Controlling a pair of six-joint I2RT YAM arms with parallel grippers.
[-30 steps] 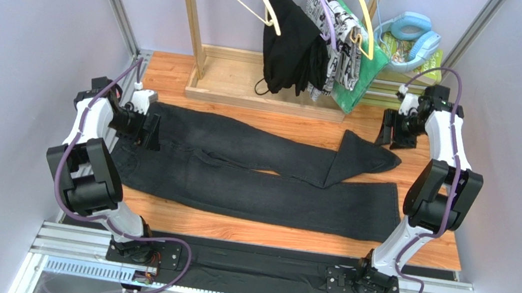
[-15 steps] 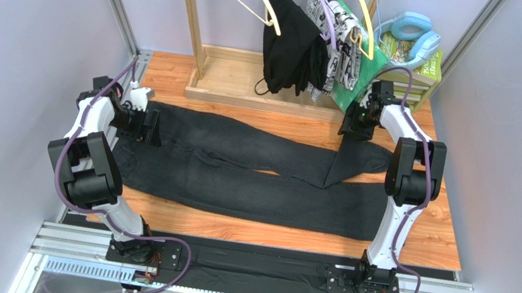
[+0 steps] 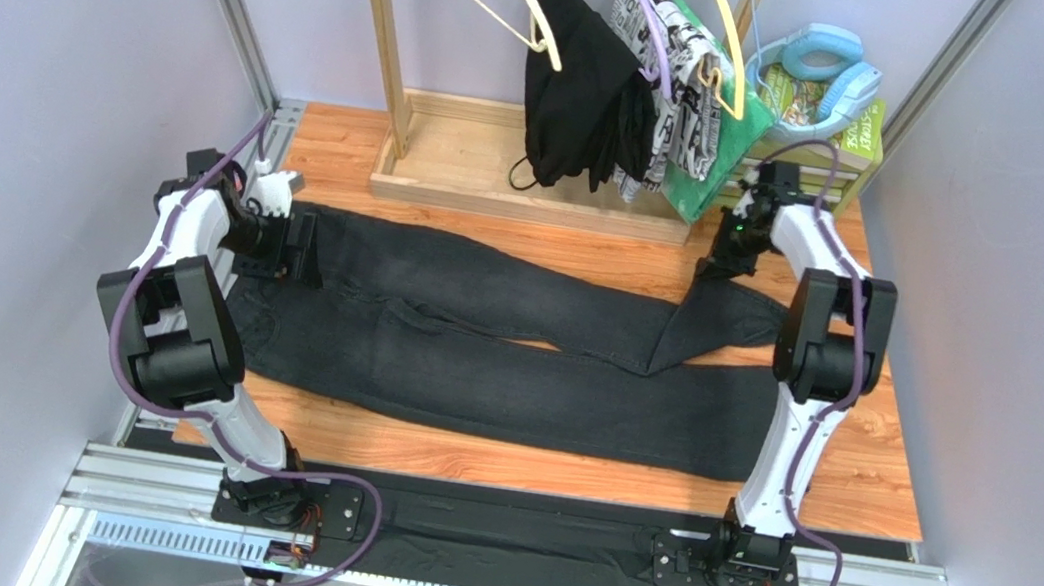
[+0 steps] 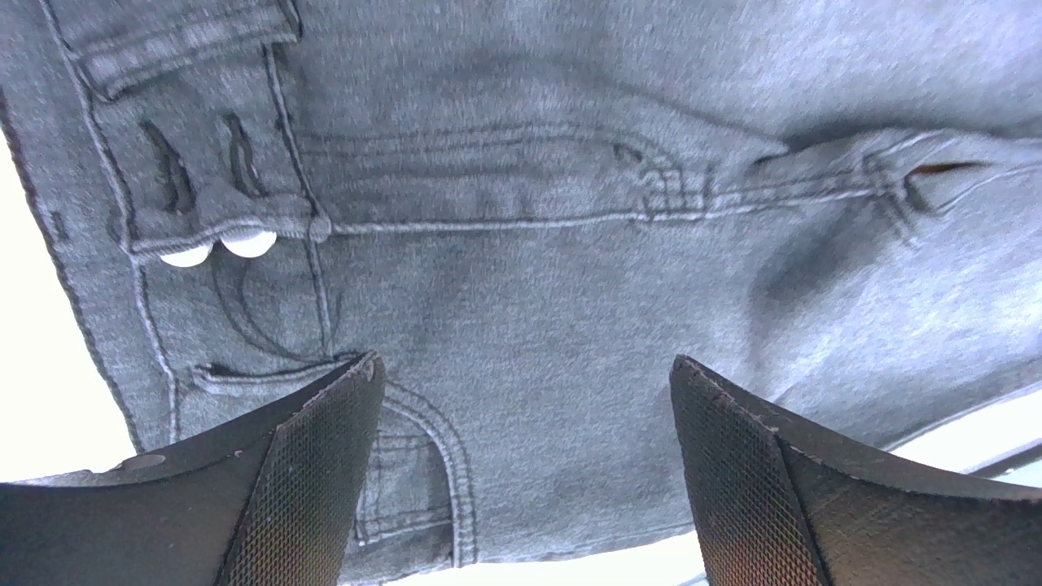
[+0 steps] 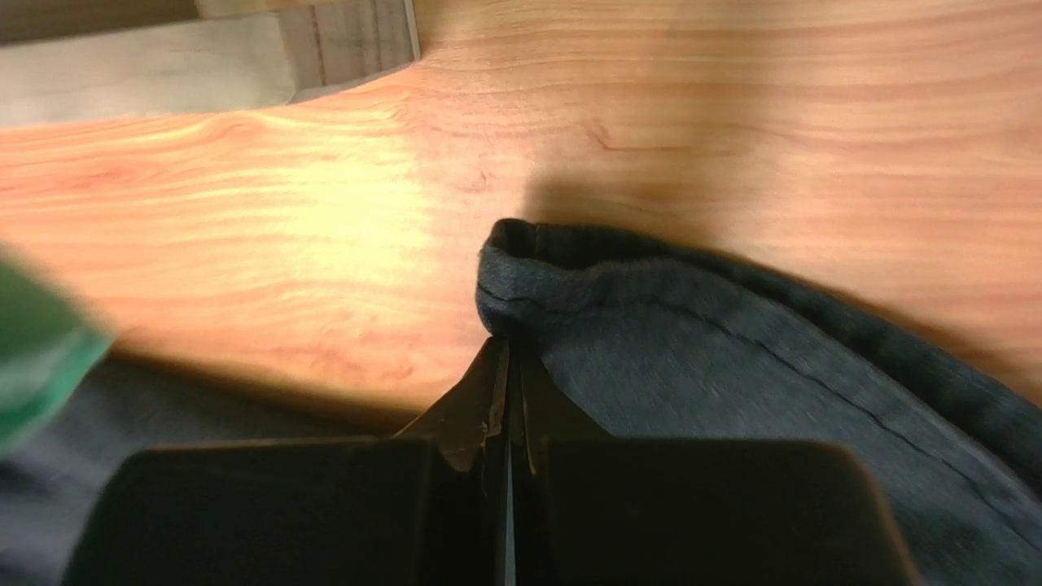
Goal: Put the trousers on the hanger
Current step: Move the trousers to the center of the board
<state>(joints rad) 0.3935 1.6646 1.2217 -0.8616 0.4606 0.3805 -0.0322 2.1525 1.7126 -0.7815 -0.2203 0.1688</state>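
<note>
Spread wide above the trousers (image 4: 550,244) at the waist with left tool (image 4: 526,379); pinched fully shut at one leg's end with right tool (image 5: 508,354).

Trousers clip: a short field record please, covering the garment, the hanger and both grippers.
trousers: flat on the wooden table, waist at the left, far leg's end folded back
hanger: cream, hanging at the rack, apart from the trousers
left gripper: open, above the waist
right gripper: shut at the folded leg's hem; pinch on fabric unclear
task state: trousers not yet on hanger
</note>
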